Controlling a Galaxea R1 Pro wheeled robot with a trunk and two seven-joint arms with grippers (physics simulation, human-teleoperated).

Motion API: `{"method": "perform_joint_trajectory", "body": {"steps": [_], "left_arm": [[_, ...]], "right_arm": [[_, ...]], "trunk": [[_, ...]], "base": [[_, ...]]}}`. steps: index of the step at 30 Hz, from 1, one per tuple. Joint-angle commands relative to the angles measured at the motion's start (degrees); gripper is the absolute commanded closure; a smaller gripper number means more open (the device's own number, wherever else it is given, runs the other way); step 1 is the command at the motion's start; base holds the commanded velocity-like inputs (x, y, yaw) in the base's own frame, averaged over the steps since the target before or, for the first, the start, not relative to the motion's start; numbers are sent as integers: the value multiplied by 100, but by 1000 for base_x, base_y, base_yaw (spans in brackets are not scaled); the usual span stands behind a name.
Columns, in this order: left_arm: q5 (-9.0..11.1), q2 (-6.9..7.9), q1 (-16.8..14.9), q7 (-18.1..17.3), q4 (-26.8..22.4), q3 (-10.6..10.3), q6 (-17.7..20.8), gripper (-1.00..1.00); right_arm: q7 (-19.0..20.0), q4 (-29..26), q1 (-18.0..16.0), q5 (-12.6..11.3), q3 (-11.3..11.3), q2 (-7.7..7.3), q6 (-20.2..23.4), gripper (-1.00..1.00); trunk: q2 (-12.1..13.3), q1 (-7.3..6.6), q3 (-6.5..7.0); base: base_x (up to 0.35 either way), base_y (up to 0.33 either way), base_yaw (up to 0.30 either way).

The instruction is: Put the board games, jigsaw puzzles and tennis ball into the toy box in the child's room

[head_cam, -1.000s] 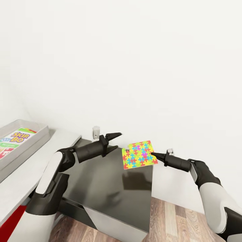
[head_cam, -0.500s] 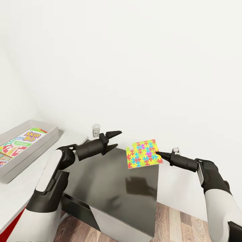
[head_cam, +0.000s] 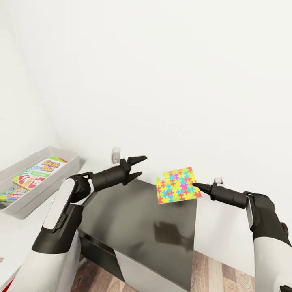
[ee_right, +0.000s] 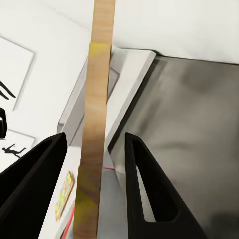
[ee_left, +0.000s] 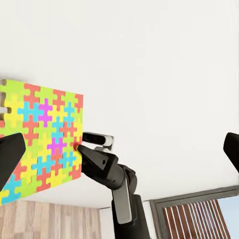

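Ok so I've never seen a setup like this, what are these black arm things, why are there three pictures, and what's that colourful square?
It is a simulated two-armed robot. The large picture is taken from a camera on its head, looking down over both arms. The other two come from small cameras near each gripper, looking along its fingers.

The right gripper is shut on a jigsaw puzzle, a thin square of bright interlocking pieces, held in the air above the dark lower section of the table. In the right wrist view you see that puzzle edge-on between the two black fingers. The left gripper is open and holds nothing; its camera looks across at the puzzle and the right gripper.

At the left, on the pale tabletop, stands the toy box, with printed board games already inside.
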Motion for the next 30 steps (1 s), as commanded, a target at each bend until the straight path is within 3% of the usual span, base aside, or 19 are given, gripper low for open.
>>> {"method": "perform_joint_trajectory", "body": {"steps": [1,5,12,16,18,19,20,22,23,25,26,27,30], "left_arm": [[55,-3,-32,58,-3,-1,5,-100],[65,-20,-150,56,-3,1,3,-100],[76,46,-227,57,-3,27,10,-100],[78,89,-224,50,-3,259,59,-100],[81,252,-194,-34,-3,463,165,-100],[90,410,-175,-199,-3,604,303,-100],[114,791,-52,-1012,-2,933,598,-100],[122,972,-14,-1221,-2,1007,656,-100],[151,1288,93,-1402,-3,1094,710,-100],[226,1499,192,-1451,-3,1224,728,-100],[301,1635,518,-1591,-3,1569,769,-100],[319,1667,686,-1766,-3,1748,784,-100],[336,1704,1024,-2233,-3,1988,806,-100]], "right_arm": [[50,-37,11,65,-10,3,56,100],[47,-144,74,65,-3,3,69,100],[52,-553,196,60,42,3,82,100],[48,-731,237,77,179,2,156,100],[27,-759,238,109,259,5,160,100],[12,-754,222,123,296,-2,160,100],[-71,-746,176,147,347,23,160,100],[-260,-737,142,142,358,80,160,100],[-554,-732,64,126,366,220,160,100],[-631,-730,6,130,368,305,160,100],[-680,-729,-29,132,376,381,160,100],[-692,-729,-37,131,380,400,160,100],[-706,-728,-48,130,379,425,160,100]], "trunk": [[38,-22,21],[198,-110,128],[198,-110,190],[198,-110,226],[198,-110,244],[198,-110,253],[198,-110,262],[198,-110,281],[238,-132,308],[318,-176,362],[359,-198,389],[399,-220,416],[519,-285,498]], "base": [[0,0,103],[0,0,103],[0,0,83],[0,0,24],[0,0,9],[0,0,5],[0,0,1],[0,0,1],[0,0,0],[0,0,0],[0,0,0],[0,0,0],[0,0,0]]}}
